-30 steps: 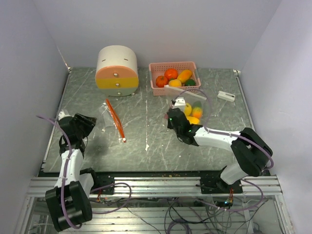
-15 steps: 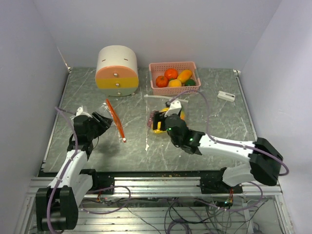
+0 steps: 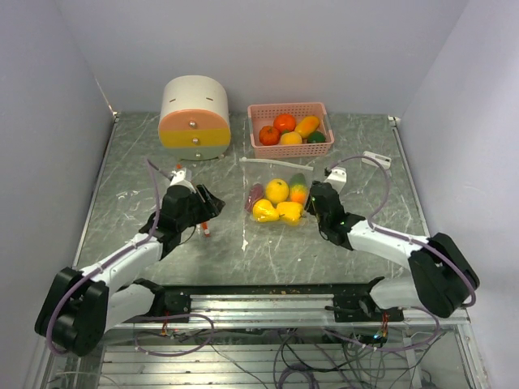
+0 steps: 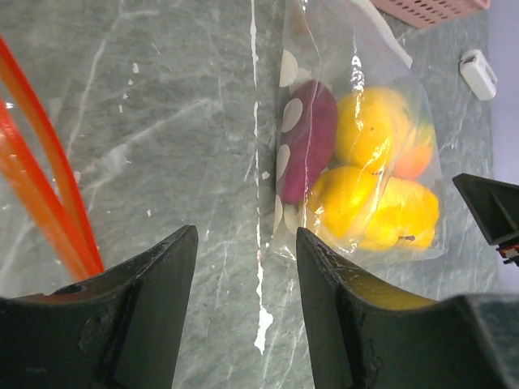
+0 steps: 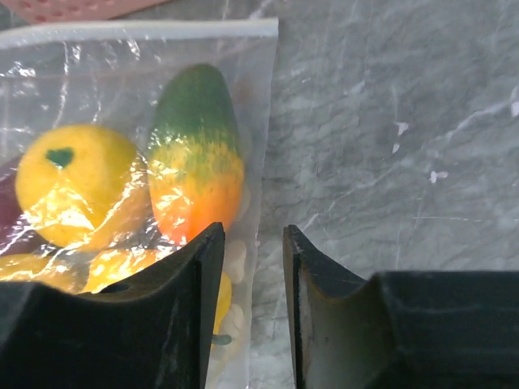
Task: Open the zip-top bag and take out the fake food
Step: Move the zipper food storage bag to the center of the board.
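One grey-green marbled table (image 3: 130, 154) carries everything. Two arms come in from the near edge: left arm (image 3: 122, 259) angled toward centre, right arm (image 3: 389, 239) likewise from the other side.

Round drawer box (image 3: 195, 117), cream over orange and yellow, back left. Pink basket (image 3: 286, 107), back centre, loose fruit inside, apart from the bag.

Zip-top bag (image 3: 276, 203): clear, flat on the table at centre, between the two grippers, white zip band toward the basket. Cannot tell whether the zip is sealed.

Fake food (image 4: 357, 174): some of it inside the bag. Pieces noted:
- round yellow fruit (image 5: 73, 182), green mark on top
- green-to-orange mango shape (image 5: 195, 154), just beside the yellow fruit, along the bag's right edge
- dark purple piece (image 4: 304, 146), at the bag's left edge
- two yellow pieces (image 3: 277, 212), at the near end

Left gripper (image 4: 243, 267): jaws apart, only bare table between them, pointed at the bag's left side, not touching it. Orange strip (image 4: 36, 190) lies on the table just to its left.

Right gripper (image 5: 247, 316): jaws parted by a narrow gap, the bag's right edge lying in that gap; film not pinched, contact cannot be told.

Small white device (image 3: 375, 159), back right, well apart from the bag.
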### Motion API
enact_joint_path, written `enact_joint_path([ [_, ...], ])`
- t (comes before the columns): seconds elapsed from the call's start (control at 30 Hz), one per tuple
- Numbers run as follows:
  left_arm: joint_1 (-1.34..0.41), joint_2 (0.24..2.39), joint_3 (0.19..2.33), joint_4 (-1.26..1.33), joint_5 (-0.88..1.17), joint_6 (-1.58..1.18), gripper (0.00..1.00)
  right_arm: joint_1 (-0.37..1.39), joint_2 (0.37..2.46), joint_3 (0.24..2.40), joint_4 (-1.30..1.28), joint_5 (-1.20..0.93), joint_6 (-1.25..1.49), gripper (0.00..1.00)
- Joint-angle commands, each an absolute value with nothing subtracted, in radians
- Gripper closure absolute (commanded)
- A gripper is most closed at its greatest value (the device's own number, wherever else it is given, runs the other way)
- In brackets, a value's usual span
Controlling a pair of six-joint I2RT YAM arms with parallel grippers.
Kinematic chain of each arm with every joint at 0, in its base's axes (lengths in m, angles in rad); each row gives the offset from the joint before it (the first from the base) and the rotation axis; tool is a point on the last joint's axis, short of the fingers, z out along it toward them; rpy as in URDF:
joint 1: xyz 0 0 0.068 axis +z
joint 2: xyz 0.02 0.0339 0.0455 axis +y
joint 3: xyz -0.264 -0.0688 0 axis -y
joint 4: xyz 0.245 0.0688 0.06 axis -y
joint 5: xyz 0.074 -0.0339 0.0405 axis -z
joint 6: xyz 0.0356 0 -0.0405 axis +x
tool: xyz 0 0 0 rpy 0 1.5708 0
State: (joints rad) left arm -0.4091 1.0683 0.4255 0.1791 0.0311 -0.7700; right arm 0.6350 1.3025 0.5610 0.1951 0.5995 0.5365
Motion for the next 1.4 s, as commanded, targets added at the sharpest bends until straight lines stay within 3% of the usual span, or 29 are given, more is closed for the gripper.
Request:
enact_joint_path([
  [0.0,-0.482,1.111,0.470,0.237,-0.077,-0.765,0.37,0.617,1.376,0.569,0.206,0.467,0.621,0.66],
  [0.13,-0.532,1.153,0.492,0.232,-0.113,-0.761,0.37,0.660,1.451,0.553,0.278,0.344,0.645,0.69],
  [0.47,-0.557,1.110,0.529,0.125,-0.226,-0.735,0.38,1.025,1.593,0.661,0.358,0.362,0.663,0.69],
  [0.67,-0.557,1.012,0.548,0.055,-0.248,-0.718,0.38,1.043,1.455,0.652,0.316,0.490,0.579,0.67],
  [0.8,-0.557,1.030,0.535,0.105,-0.205,-0.728,0.39,0.965,1.304,0.609,0.284,0.555,0.531,0.53],
  [1.0,-0.568,1.103,0.528,0.193,-0.133,-0.746,0.39,0.657,1.226,0.540,0.325,0.324,0.528,0.27],
  [1.17,-0.575,1.120,0.537,0.205,-0.120,-0.743,0.39,0.470,1.321,0.548,0.466,0.031,0.547,0.21],
  [1.37,-0.575,1.105,0.537,0.194,-0.110,-0.735,0.39,0.311,1.586,0.651,0.724,-0.381,0.618,0.20],
])
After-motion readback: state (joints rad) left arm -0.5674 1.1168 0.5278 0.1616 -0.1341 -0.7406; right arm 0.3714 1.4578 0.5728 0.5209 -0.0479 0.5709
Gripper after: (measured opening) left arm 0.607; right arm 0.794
